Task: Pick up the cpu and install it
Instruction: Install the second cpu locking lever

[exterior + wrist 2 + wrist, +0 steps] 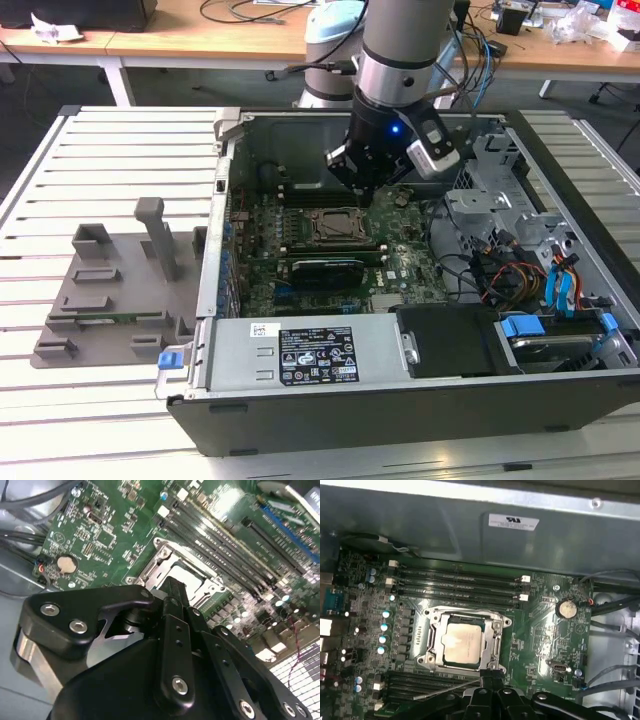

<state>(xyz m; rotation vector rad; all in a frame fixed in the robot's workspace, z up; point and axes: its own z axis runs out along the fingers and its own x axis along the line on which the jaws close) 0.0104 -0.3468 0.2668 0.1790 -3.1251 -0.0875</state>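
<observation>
The cpu (462, 642), a pale silver square chip, lies flat in the metal-framed socket (431, 647) on the green motherboard (545, 640). In the exterior view the socket with the cpu (335, 222) sits mid-board inside the open computer case. My gripper (365, 195) hangs just above the board at the socket's edge, toward the exterior view's right. In both wrist views its black fingers are closed together with nothing between them, the gripper (490, 676) tip beside the socket frame. The second wrist view shows the gripper (174, 587) at the socket's edge.
The case walls (225, 200) surround the board. A power supply (310, 355) lies along the front, drive bays and cables (540, 280) at the exterior view's right. A grey fixture plate with posts (110, 290) sits left of the case. Memory slots (460, 582) and a coin battery (566, 609) flank the socket.
</observation>
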